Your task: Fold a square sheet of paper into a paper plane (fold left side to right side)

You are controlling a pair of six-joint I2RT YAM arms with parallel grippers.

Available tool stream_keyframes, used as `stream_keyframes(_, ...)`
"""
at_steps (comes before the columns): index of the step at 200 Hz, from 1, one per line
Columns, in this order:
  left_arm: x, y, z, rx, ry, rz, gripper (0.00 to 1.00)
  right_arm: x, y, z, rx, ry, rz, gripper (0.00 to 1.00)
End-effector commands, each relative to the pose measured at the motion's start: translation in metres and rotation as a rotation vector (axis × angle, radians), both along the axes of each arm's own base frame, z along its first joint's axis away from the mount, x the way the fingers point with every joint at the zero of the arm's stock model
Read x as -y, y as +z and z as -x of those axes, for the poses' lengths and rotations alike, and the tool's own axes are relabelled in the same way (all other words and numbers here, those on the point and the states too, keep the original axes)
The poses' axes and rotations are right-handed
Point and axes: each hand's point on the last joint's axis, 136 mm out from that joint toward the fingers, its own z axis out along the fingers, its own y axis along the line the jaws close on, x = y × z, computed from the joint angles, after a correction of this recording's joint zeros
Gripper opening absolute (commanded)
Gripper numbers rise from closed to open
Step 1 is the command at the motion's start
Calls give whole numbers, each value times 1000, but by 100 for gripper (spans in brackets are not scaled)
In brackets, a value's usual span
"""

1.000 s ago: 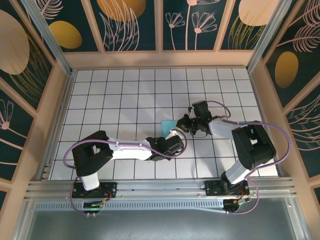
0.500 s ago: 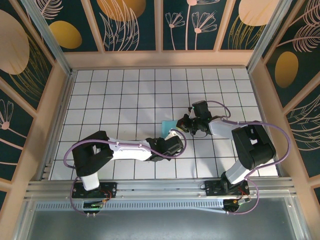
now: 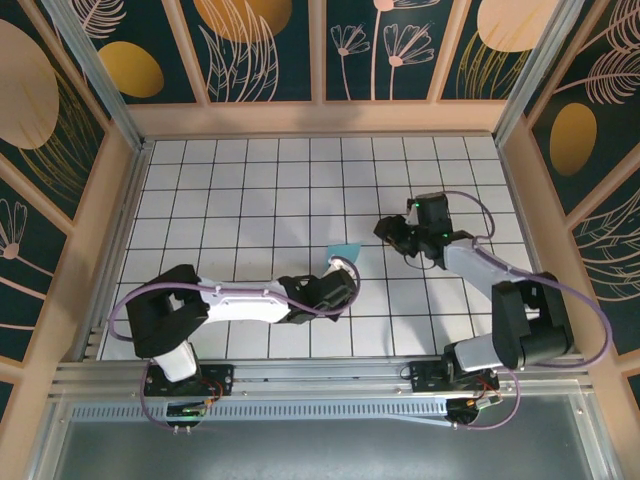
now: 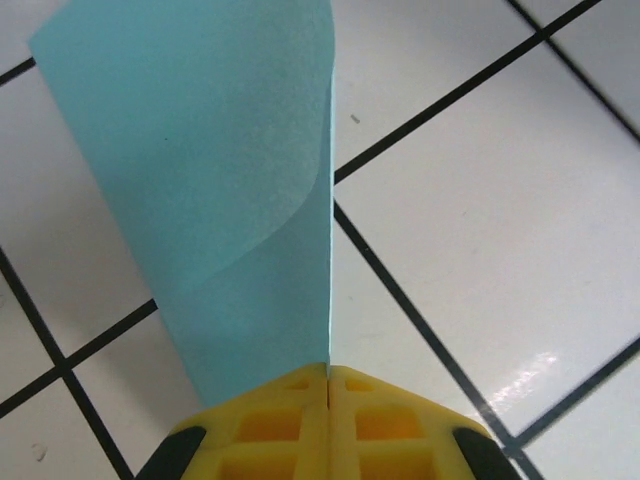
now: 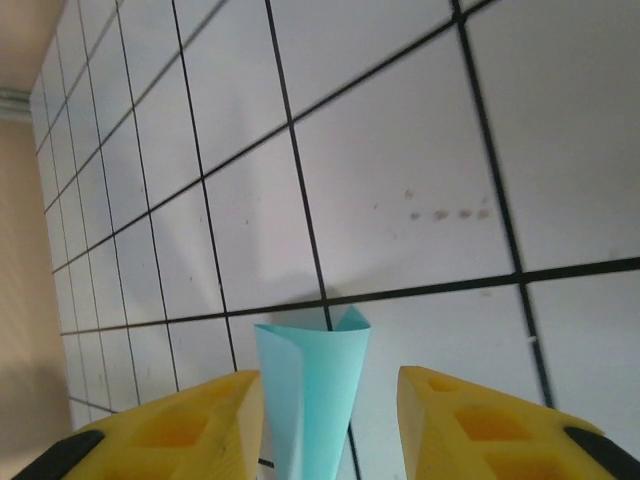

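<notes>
- Where the left gripper [image 4: 328,372] shows in its own wrist view, its yellow fingers [image 4: 270,415] are pressed flat together with no gap, pinching one end of the square sheet of paper [image 4: 200,150].
- The sheet is curled over on itself, so two teal-blue layers meet at the pinch and fan out away from the fingers.
- Whether the far end of the sheet rests on the tiles, I cannot tell.
- From above, the left gripper [image 3: 338,272] lies near the middle of the worktop [image 3: 250,180], and the paper [image 3: 343,249] sticks out past its tip toward the far side.
- The right gripper [image 3: 388,230] has its jaws parted and holds nothing.
- It sits just to the right of the paper, with bare tile between them.
- In the right wrist view the paper [image 5: 312,390] stands beyond the spread fingers [image 5: 200,420] as a narrow curled cone, touching neither.
- The worktop is white tile with black grid lines, and one tile carries a few small brownish marks [image 5: 440,214].
- A wooden frame [image 3: 320,118] borders the worktop.
- Above the frame rise dark teal panels [image 3: 250,50] with golden discs and pale line-drawn plants.
- A metal rail [image 3: 320,375] runs along the near edge, where both arm bases are bolted.
</notes>
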Motion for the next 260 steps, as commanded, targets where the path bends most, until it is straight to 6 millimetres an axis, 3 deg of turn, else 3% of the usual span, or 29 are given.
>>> stream_keyframes(1,6,13,-3,-102,9,155,0,17,2,9,49,19,78,44)
stream_keyframes(38,17,18,-2,-270,-20,328,0,16,11,16,114,53,63,48)
stream_keyframes(91,22,15,-14,-456,34,513,0,3,3,27,114,116,9,48)
stream_keyframes(126,22,29,-27,-518,86,683,0,-4,-2,33,118,139,-11,49)
stream_keyframes(135,22,19,-28,-551,111,694,0,-6,-5,35,112,142,-15,49)
stream_keyframes(174,25,28,-31,-609,133,842,0,-20,-13,40,100,167,-37,49)
stream_keyframes(260,24,21,-30,-693,178,958,0,-47,-33,42,26,161,-65,48)
